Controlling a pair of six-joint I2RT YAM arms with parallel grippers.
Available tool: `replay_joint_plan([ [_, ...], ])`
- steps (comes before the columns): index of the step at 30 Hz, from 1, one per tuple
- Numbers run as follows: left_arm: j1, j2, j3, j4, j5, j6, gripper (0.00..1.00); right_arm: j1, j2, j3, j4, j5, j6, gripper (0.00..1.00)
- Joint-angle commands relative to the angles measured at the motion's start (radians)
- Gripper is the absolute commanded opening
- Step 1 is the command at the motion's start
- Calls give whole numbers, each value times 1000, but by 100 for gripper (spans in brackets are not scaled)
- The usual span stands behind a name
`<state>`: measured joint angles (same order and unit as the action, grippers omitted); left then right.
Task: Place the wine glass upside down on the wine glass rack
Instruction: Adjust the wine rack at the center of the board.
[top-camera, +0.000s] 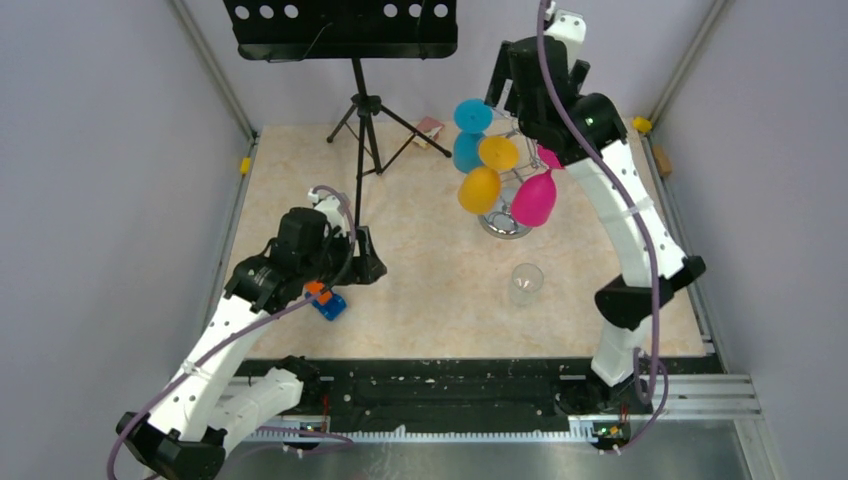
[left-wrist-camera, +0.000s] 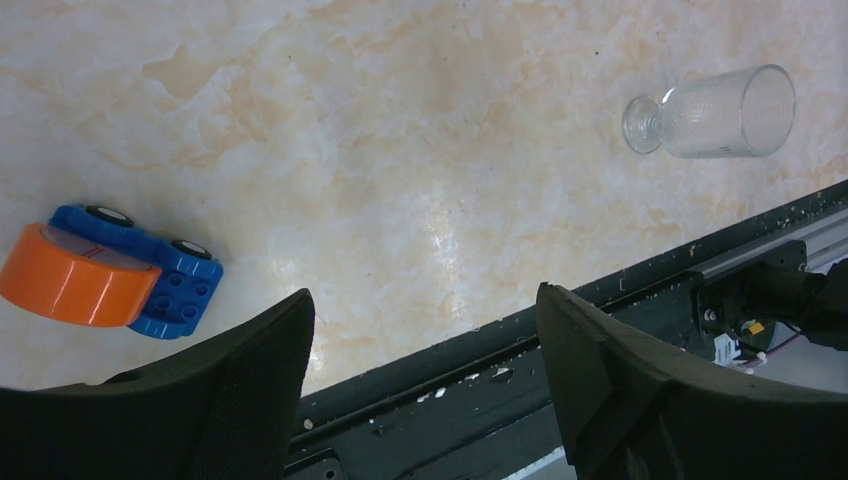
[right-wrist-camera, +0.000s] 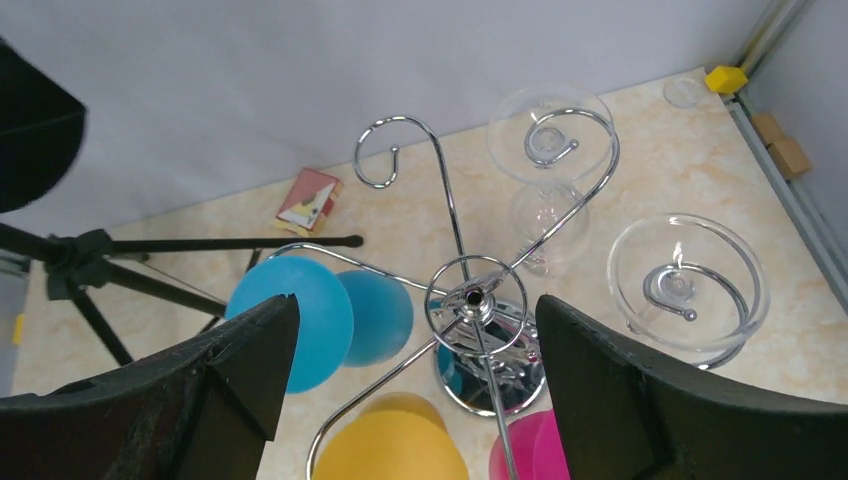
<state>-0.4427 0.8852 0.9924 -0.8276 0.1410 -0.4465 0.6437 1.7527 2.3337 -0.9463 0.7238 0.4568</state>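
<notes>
A marbled beige tabletop (top-camera: 430, 300) is being viewed from above, with two white and black robot arms being shown fixed at its near edge. A shiny chrome wire wine glass rack (top-camera: 505, 226), with a round mirror-like base and curled hook arms, is standing towards the far right of the table. Upside-down glasses are being carried on its hooks: a blue glass (top-camera: 473, 115), an orange-yellow glass (top-camera: 479, 188) and a magenta glass (top-camera: 534, 198). In the right wrist view, a clear hanging glass (right-wrist-camera: 515, 120) and a second clear hanging glass (right-wrist-camera: 720, 260) are being seen from above, each hanging bowl down with its foot on a hook.

The right gripper (right-wrist-camera: 415, 305) is being held high above the middle of the rack, its jaws wide apart with nothing between them.

A clear short-stemmed wine glass (top-camera: 526, 281) is resting alone on the table, in front of the rack and apart from it, and is being touched by neither gripper.

The left gripper (left-wrist-camera: 422, 300) is hovering over the near left of the table, its jaws wide apart and gripping nothing. Near it, a blue toy car (left-wrist-camera: 175, 290) is lying with an orange roll of tape (left-wrist-camera: 70, 280) against it. A black tripod music stand (top-camera: 340, 25) is standing at the far side.
</notes>
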Motion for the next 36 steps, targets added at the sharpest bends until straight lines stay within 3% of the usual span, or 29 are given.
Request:
replay_joint_plan([
  [1,5,-21,-15,6,31,-8,84,-52,102,171,-212,-63,8,88],
  [6,4,-14,-19,5,29,-4,84,-103,85,84,-178,-155,45,68],
  [16,4,-2,-20,-2,41,-21,83,-118,97,43,-149,-156,32,67],
  [20,4,-13,-26,-7,40,-26,83,-134,118,53,-131,-166,27,63],
  [24,4,-30,-32,-9,48,-24,83,-137,117,44,-94,-155,6,54],
  [33,4,-61,-63,-13,51,-45,83,-149,146,46,-98,-155,-4,51],
  [36,5,-68,-73,-15,52,-47,83,-153,150,47,-90,-158,-4,46],
])
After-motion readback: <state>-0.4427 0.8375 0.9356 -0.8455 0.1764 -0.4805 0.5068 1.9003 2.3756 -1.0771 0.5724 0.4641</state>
